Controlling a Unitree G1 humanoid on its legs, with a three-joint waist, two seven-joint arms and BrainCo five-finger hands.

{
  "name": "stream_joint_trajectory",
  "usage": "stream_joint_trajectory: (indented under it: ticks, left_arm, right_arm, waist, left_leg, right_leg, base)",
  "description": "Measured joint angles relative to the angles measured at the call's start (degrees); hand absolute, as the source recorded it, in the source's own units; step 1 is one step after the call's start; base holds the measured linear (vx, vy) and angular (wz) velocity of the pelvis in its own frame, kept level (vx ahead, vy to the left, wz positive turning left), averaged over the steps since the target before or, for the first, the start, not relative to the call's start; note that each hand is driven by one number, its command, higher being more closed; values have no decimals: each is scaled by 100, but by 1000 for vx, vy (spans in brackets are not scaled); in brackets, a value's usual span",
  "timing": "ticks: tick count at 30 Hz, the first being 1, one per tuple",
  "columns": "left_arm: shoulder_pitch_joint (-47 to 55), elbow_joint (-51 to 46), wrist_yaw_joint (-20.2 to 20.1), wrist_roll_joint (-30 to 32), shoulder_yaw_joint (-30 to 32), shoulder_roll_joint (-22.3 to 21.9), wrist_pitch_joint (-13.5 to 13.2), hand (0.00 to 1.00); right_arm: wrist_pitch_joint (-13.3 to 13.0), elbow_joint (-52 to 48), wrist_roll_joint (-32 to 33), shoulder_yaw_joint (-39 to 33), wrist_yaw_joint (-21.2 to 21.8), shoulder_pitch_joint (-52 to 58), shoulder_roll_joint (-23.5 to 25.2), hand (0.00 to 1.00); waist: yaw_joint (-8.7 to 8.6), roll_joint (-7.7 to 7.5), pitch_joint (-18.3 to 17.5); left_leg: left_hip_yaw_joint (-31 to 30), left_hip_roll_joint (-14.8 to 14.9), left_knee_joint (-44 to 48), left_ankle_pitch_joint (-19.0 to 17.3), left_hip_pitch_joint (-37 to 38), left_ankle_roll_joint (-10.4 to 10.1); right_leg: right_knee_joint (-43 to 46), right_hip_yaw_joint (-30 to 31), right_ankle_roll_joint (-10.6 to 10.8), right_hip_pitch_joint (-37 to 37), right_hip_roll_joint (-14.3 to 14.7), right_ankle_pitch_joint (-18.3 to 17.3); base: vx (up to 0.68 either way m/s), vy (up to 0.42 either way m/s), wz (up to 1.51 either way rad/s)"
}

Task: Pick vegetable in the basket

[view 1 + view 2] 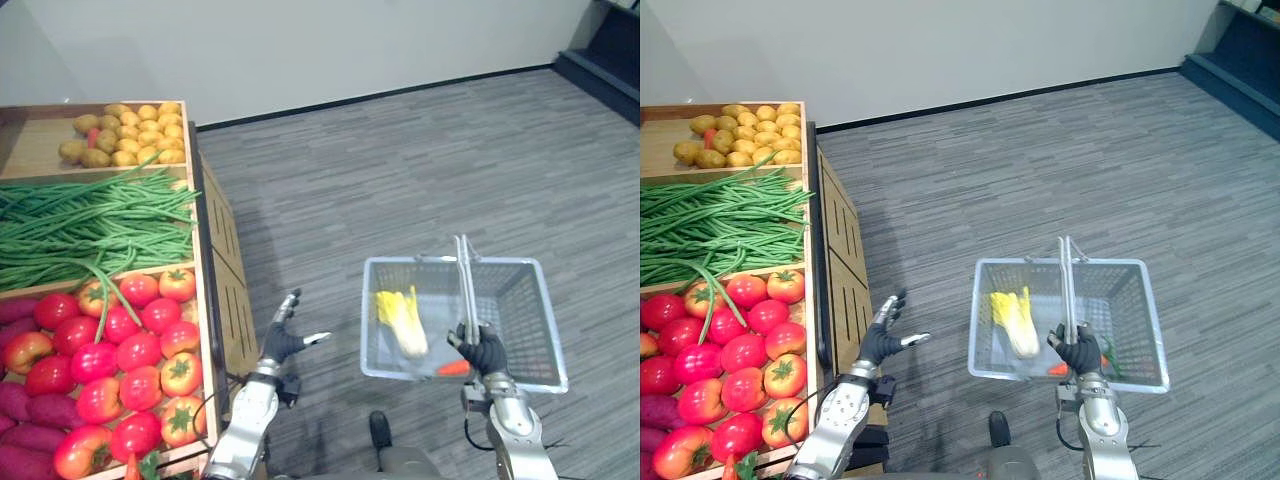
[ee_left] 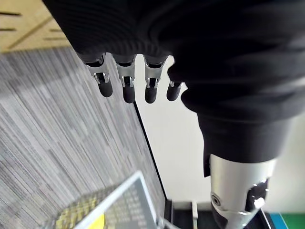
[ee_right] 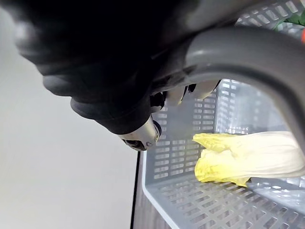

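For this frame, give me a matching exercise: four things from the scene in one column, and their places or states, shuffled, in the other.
Column 1
1. left hand
2. right hand
3. cabbage
4. green beans

Column 2
A. lying inside the basket
B. on the stand, between the potatoes and the tomatoes
C. open, holding nothing
D. shut on the basket handle

Pairs: 1-C, 2-D, 3-A, 4-B

Wooden stand (image 1: 226,262) holds potatoes (image 1: 130,135), green beans (image 1: 90,225), tomatoes (image 1: 120,345).
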Motion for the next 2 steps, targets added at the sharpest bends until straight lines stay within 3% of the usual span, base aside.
stream_joint_trajectory:
  ticks: [2]
  left_arm:
    - [72, 34, 1, 0, 229, 25, 2, 0]
  right_arm:
    - [1, 139, -20, -55, 2, 33, 1, 100]
  waist:
    - [18, 14, -6]
  left_leg:
    - [-48, -1, 1, 0, -23, -1]
  right_leg:
    - [0, -59, 0, -1, -10, 0]
  base:
    - [-43, -10, 7]
